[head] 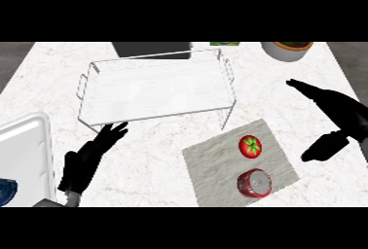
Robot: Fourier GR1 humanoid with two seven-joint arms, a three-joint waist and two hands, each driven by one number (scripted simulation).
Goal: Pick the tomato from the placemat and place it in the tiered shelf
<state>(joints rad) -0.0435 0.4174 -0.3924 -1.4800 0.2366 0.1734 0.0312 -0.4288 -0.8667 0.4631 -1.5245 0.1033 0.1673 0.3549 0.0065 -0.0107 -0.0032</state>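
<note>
Hovering right robot hand, open, beside tomato

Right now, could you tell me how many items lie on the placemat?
2 on the placemat: the tomato farther back, a red can nearer the robot. None seems hidden.

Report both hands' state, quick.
Left hand: open, holding nothing.
Right hand: open, right of the tomato, not touching it.

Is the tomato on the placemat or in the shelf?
On the placemat. The tomato sits on the placemat, outside the shelf, and the open right hand does not touch it.
</note>
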